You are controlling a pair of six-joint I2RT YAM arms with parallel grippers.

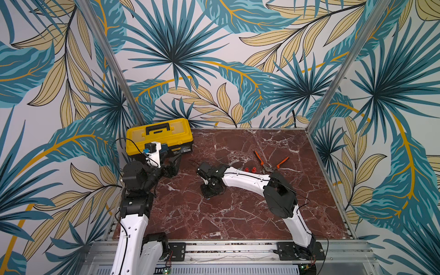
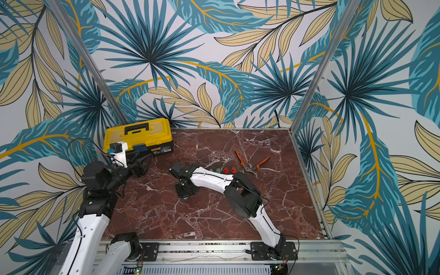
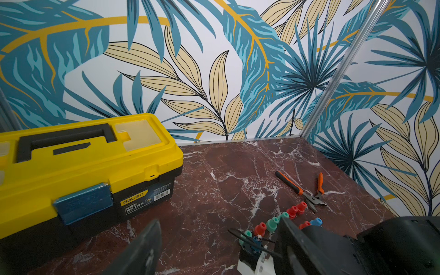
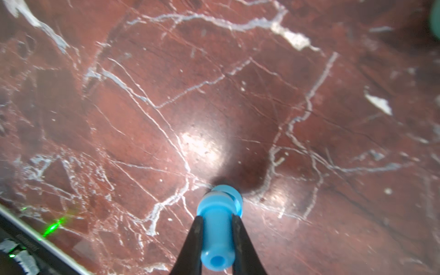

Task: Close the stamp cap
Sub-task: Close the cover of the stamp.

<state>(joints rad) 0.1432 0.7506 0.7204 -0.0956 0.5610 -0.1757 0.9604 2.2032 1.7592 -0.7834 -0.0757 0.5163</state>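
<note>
My right gripper (image 4: 217,217) is clamped on the blue stamp (image 4: 217,235). Both fingers (image 4: 195,238) pinch its narrow stem, so that pincer is closed on it. The stamp points down at the red marble table (image 4: 142,107), wide end lowest, with a dark shadow right under it (whether it actually touches the stone I cannot tell from here). In both top views this gripper stands near the middle of the table, well apart from everything else.

My left gripper (image 3: 219,221) hangs with its jaws spread wide and nothing between them, just in front of the yellow toolbox (image 3: 95,154) in the far left corner. The box is shut, with a blue latch (image 3: 83,204) on its front. Its label (image 3: 135,197) reads "deli" with "得力" on a yellow stripe. Below that are white Chinese lines too small for me to read with certainty, and a barcode sticker beside them.

A row of red stamps (image 3: 296,209) and green stamps (image 3: 272,222) stands on the marble behind my right arm. Just beside the red ones lie the pliers (image 3: 307,190), with orange-and-black handles splayed apart.
</note>
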